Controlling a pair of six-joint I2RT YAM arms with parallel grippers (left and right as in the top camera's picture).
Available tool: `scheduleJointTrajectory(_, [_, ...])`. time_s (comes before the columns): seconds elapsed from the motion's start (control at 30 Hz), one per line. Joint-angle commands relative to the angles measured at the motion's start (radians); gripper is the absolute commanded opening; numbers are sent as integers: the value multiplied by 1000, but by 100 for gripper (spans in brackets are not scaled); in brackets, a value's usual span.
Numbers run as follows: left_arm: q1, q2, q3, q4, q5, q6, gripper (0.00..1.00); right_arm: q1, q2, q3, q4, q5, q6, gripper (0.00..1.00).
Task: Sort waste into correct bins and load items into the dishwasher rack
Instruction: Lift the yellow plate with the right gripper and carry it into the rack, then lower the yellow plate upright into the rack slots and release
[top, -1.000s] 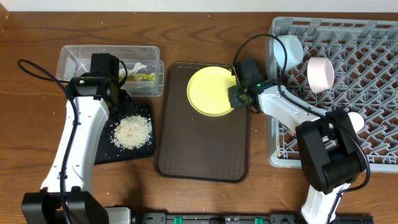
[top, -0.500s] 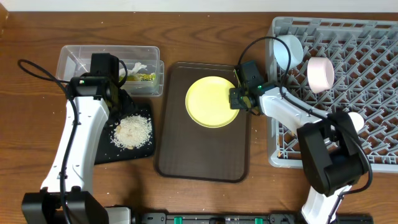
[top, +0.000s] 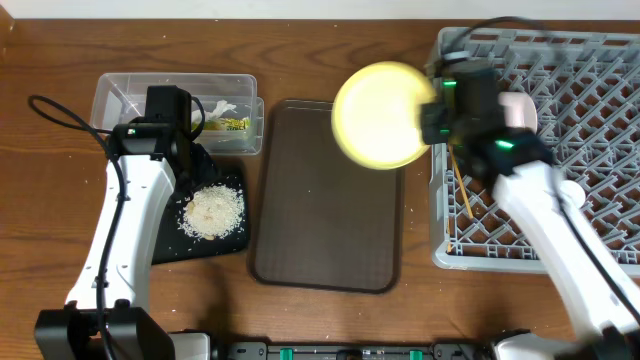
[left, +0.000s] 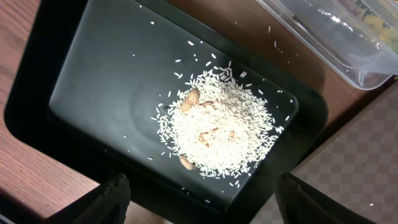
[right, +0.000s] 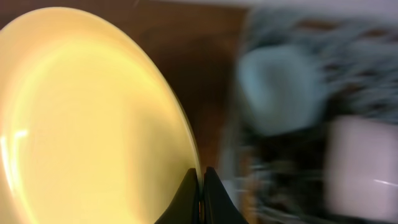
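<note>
My right gripper is shut on the rim of the round yellow plate and holds it tilted in the air, over the brown tray's right corner beside the grey dishwasher rack. The light blue bowl and a pink bowl sit in the rack, blurred in the right wrist view. The chopsticks lie in the rack. My left gripper is open and empty above the black tray, which holds the rice pile.
The clear tub behind the black tray holds the snack wrapper and the white scrap. The dark brown serving tray lies between the bins and the rack, with nothing on it.
My right gripper has lifted the yellow plate off the brown tray and carried it up and right towards the rack. The left arm has not moved.
</note>
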Motion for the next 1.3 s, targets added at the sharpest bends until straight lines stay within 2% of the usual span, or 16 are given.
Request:
scheduleJointTrajectory(0.0, [4,2,8,-5,-20,-5,77,-82,-104,16,-31,77,-112,1])
scheduleJointTrajectory(0.17, [4,2,8,-1,-20,-5,77,-197,-192,16,-78,171,-243,1])
scheduleJointTrajectory(0.3, [4,2,8,-1,-20,-5,77,-263,-198,16,-103,306,-360,1])
scheduleJointTrajectory(0.53, [4,2,8,-2,-20,-5,77,-296,-143,16,-152,526,-435,1])
scheduleJointTrajectory(0.7, [4,2,8,-2,-20,-5,77,-283,-63,16,-248,535,-428,1])
scheduleJointTrajectory(0.87, [4,2,8,-2,-20,-5,77,-251,13,16,-291,530,-308,1])
scheduleJointTrajectory(1.1, [4,2,8,-1,-20,-5,77,-187,18,16,-241,432,-195,1])
scheduleJointTrajectory(1.23, [4,2,8,-2,-20,-5,77,-152,4,16,-186,290,-164,2])
scheduleJointTrajectory(1.27, [4,2,8,-2,-20,-5,77,-145,3,16,-173,244,-164,8])
